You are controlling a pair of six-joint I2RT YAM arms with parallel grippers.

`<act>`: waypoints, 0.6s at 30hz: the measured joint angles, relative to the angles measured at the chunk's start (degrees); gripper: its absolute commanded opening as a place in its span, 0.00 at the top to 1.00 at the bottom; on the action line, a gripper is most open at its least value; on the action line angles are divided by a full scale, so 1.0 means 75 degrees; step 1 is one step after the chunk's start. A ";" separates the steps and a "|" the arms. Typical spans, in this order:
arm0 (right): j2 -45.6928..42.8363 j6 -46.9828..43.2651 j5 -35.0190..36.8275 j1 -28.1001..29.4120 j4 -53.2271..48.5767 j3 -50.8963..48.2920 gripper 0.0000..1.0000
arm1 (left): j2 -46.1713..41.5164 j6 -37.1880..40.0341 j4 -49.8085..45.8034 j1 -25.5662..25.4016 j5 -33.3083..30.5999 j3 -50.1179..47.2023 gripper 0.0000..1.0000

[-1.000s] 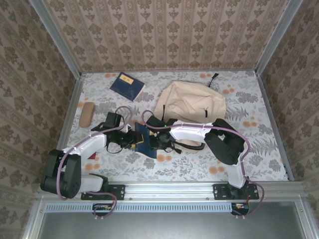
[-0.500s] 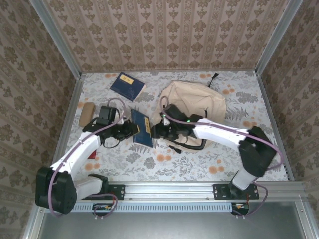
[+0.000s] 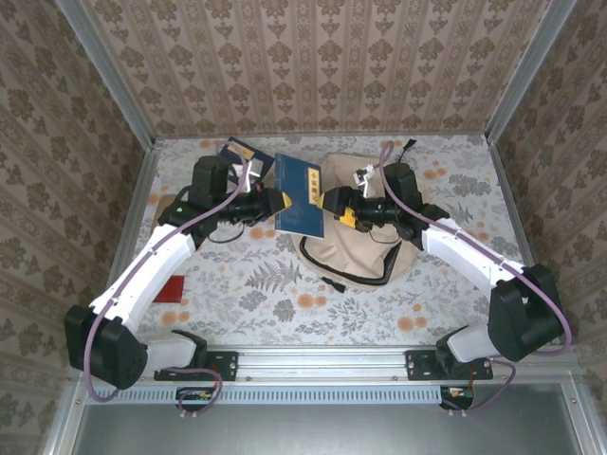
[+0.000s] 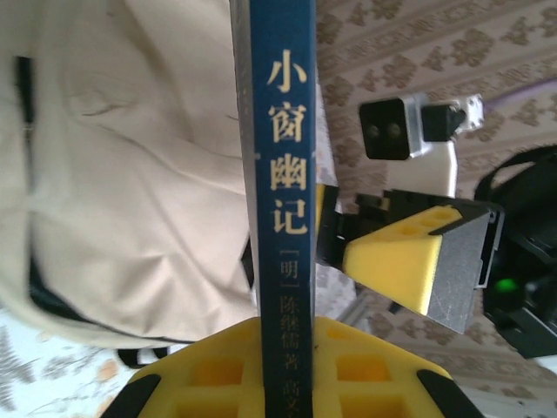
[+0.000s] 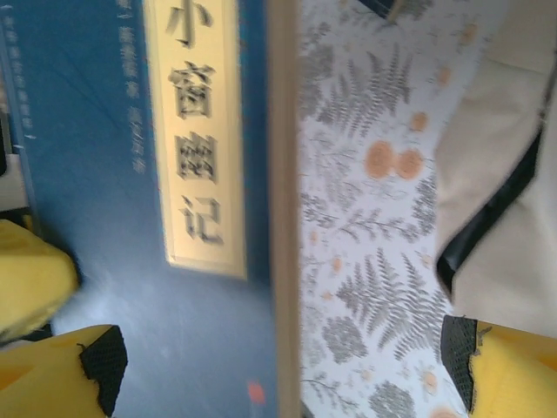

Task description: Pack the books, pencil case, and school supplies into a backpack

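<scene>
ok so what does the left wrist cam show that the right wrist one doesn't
Left wrist, not right wrist: the book seen spine-on, its lettering running down, clamped in the left gripper, with the right gripper close beside it.
Right wrist, not left wrist: the book's navy cover face-on, with its pale label.
Both: the book, the beige backpack and some floral tablecloth.
</scene>
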 measured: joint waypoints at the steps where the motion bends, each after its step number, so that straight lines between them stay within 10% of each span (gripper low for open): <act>1: 0.0134 0.0111 -0.0189 -0.0076 0.0192 0.0093 0.04 | 0.0125 -0.0149 0.0184 -0.0032 0.0125 0.0020 0.98; 18: 0.1236 0.2634 -0.1679 -0.0606 0.2777 0.0376 0.36 | 0.0749 -0.1230 0.1818 -0.0131 0.0761 0.0020 0.97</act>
